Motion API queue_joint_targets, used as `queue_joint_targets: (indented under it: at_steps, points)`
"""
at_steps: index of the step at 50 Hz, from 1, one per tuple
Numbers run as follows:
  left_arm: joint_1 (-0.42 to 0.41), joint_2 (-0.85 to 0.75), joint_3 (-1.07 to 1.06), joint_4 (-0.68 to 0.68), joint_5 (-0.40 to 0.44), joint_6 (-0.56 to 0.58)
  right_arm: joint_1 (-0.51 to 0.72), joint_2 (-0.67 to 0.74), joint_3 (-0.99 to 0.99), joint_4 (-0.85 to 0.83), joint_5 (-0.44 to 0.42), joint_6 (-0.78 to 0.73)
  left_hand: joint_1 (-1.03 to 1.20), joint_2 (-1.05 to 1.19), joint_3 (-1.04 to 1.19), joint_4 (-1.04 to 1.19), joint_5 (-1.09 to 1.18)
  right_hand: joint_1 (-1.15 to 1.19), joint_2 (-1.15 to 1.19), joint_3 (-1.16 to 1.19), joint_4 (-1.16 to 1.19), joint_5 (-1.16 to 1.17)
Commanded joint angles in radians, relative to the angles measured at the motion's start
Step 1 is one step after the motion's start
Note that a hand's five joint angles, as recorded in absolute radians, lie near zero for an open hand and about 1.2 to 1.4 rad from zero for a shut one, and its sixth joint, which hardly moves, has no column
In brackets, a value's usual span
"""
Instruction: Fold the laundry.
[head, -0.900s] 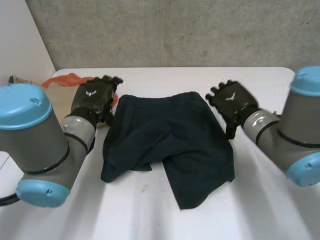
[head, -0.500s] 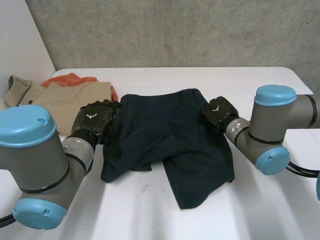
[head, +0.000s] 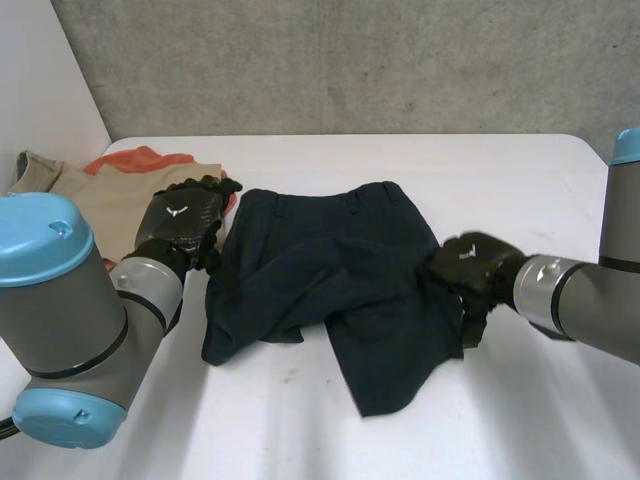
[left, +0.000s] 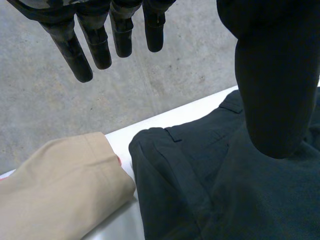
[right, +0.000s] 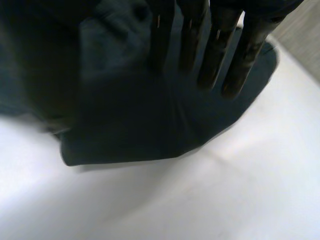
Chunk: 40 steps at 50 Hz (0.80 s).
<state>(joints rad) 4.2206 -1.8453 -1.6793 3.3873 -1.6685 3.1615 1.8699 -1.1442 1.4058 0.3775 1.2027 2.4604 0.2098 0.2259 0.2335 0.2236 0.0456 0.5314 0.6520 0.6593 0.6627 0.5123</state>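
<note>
Grasp approach: left hand (head: 182, 222) by the waistband corner of the dark shorts (head: 330, 280), right hand (head: 468, 272) over their side facing the right edge of the worktop (head: 520, 170) — fingers of both straight, holding nothing. Next, presumably, each must pinch cloth.

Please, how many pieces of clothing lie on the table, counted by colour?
Dark blue shorts: 1
Beige garment: 1
Orange garment: 1
Total: 3
</note>
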Motion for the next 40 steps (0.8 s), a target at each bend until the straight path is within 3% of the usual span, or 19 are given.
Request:
queue_joint_targets:
  at_steps: [1,13,16,21,22,24,33,40]
  points:
    - [-0.007,-0.011,-0.01,-0.002,-0.005,0.0,0.003,0.043,-0.074,-0.216,-0.014,0.081,0.007,-0.009,-0.017,-0.007,-0.004,-0.357,-0.478,-0.485,-0.488,-0.512]
    - [-0.018,-0.003,-0.045,-0.002,-0.007,-0.001,0.015,0.353,-0.35,-0.262,-0.012,0.077,0.004,-0.012,-0.02,-0.01,-0.007,-0.355,-0.476,-0.483,-0.487,-0.511]
    - [-0.013,-0.005,-0.05,-0.002,-0.007,-0.001,0.026,0.406,-0.389,-0.262,-0.006,0.075,0.004,-0.012,-0.02,-0.01,-0.007,-0.253,-0.374,-0.381,-0.384,-0.408]
    - [-0.01,-0.003,-0.051,-0.003,-0.007,-0.001,0.035,0.448,-0.403,-0.262,0.005,0.074,0.004,-0.012,-0.02,-0.01,-0.007,0.278,0.157,0.15,0.146,0.122]
    - [-0.011,-0.003,-0.051,-0.003,-0.007,-0.001,0.035,0.449,-0.401,-0.261,0.006,0.075,0.004,-0.012,-0.02,-0.01,-0.007,0.566,0.446,0.439,0.435,0.411]
    - [-0.011,-0.003,-0.05,-0.003,-0.007,-0.001,0.037,0.443,-0.401,-0.256,0.006,0.077,0.004,-0.012,-0.02,-0.01,-0.007,0.863,0.743,0.736,0.732,0.708]
    - [-0.019,0.012,-0.048,-0.003,-0.007,-0.001,0.028,0.209,-0.22,-0.204,-0.006,0.071,0.004,-0.012,-0.02,-0.01,-0.007,0.865,0.744,0.737,0.734,0.709]
    - [-0.014,0.026,-0.05,-0.003,-0.007,-0.001,0.028,0.086,-0.1,0.162,-0.017,0.055,0.001,-0.015,-0.023,-0.013,-0.01,0.865,0.744,0.737,0.734,0.709]
